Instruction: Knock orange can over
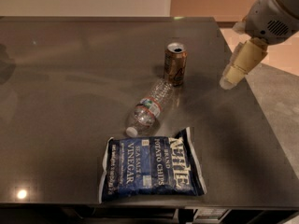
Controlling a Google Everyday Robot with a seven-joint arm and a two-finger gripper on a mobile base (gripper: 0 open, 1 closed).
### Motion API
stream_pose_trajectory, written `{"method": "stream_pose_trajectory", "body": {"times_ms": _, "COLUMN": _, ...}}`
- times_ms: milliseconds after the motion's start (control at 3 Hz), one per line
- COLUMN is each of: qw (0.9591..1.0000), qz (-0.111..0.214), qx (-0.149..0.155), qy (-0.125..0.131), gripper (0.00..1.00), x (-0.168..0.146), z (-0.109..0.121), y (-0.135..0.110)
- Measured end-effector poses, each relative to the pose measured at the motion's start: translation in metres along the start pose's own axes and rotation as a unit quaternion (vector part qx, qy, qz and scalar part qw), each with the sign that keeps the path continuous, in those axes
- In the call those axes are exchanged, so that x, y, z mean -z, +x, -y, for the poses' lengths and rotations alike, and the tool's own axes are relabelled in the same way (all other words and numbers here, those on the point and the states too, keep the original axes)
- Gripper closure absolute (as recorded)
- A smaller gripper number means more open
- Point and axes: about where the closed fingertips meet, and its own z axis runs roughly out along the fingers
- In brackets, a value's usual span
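The orange can [175, 63] stands upright on the dark table [70, 78], right of centre, with its silver top open. My gripper [230, 80] hangs over the table's right part, to the right of the can and apart from it, higher than the can's top. The arm reaches in from the top right corner.
A clear plastic bottle [148, 107] with a red-and-white label lies on its side just in front of the can, its base close to the can. A blue chips bag [152, 171] lies flat near the front edge. The table's right edge [254, 101] runs just beyond the gripper.
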Motion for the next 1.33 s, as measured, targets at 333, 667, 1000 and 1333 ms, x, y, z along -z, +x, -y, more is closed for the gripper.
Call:
{"method": "stream_pose_trajectory", "body": {"times_ms": 333, "qw": 0.9997, "qz": 0.024, "qx": -0.011, "qy": -0.003, "gripper": 0.00, "x": -0.013, "z": 0.018, "y": -0.012}}
{"method": "stream_pose_trajectory", "body": {"times_ms": 667, "qw": 0.9982, "qz": 0.052, "qx": -0.030, "qy": -0.006, "gripper": 0.00, "x": -0.028, "z": 0.038, "y": -0.019}}
{"method": "stream_pose_trajectory", "body": {"times_ms": 1000, "qw": 0.9955, "qz": 0.082, "qx": -0.048, "qy": -0.011, "gripper": 0.00, "x": -0.049, "z": 0.056, "y": -0.030}}
{"method": "stream_pose_trajectory", "body": {"times_ms": 1333, "qw": 0.9921, "qz": 0.113, "qx": -0.051, "qy": -0.012, "gripper": 0.00, "x": -0.068, "z": 0.064, "y": -0.048}}
